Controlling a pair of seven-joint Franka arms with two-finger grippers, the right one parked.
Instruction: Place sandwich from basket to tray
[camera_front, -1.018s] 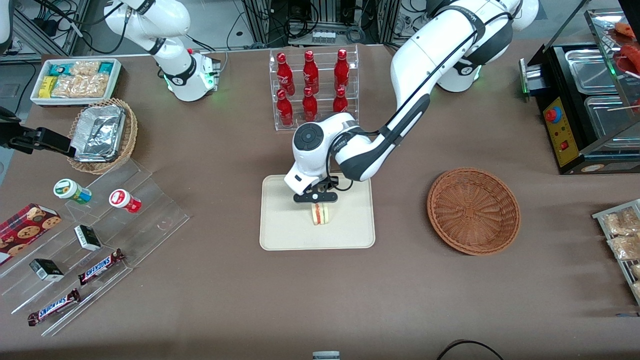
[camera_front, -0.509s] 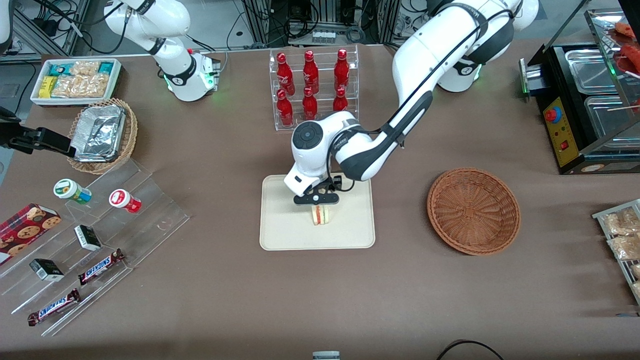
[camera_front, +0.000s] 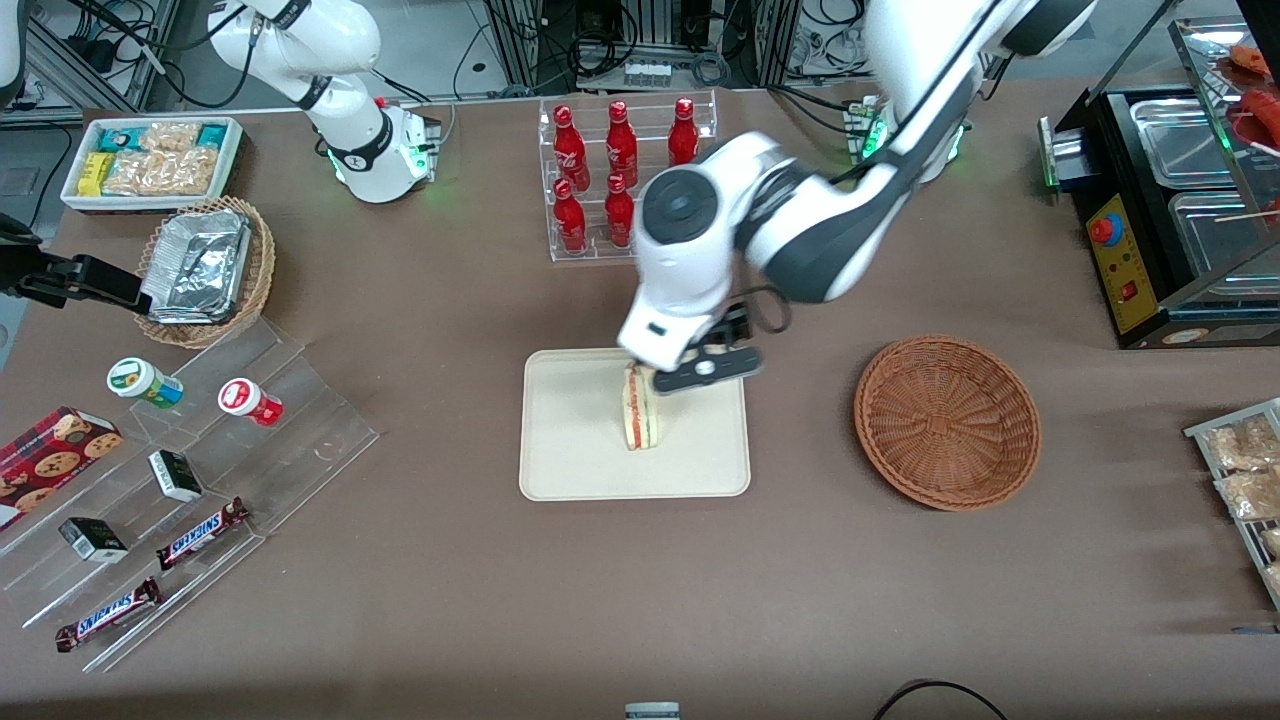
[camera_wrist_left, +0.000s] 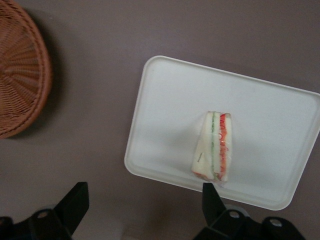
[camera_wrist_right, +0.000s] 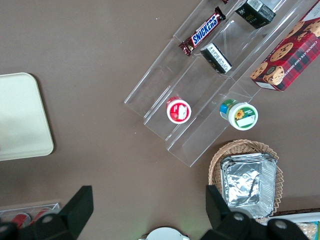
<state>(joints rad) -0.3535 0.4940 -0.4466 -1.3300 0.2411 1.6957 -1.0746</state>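
The sandwich (camera_front: 640, 409), a pale wedge with red and green layers, stands on its edge on the cream-white tray (camera_front: 570, 450) at the middle of the table. It also shows in the left wrist view (camera_wrist_left: 214, 147) on the tray (camera_wrist_left: 165, 120). My left gripper (camera_front: 700, 371) is open and empty, raised above the tray's edge farther from the front camera, beside the sandwich's top. In the wrist view the gripper (camera_wrist_left: 145, 200) has its black fingers (camera_wrist_left: 75, 202) spread wide. The reddish-brown basket (camera_front: 946, 421) is empty and lies toward the working arm's end; it also shows in the wrist view (camera_wrist_left: 20, 70).
An acrylic rack of red bottles (camera_front: 625, 170) stands farther from the front camera than the tray. Toward the parked arm's end are a tan basket of foil packets (camera_front: 205, 270), a white snack bin (camera_front: 152, 160) and clear steps with snacks (camera_front: 190, 470). A black food warmer (camera_front: 1170, 200) stands at the working arm's end.
My gripper has let go of the sandwich, opened, risen and moved away from the front camera toward the working arm's end. The sandwich stays standing on the tray.
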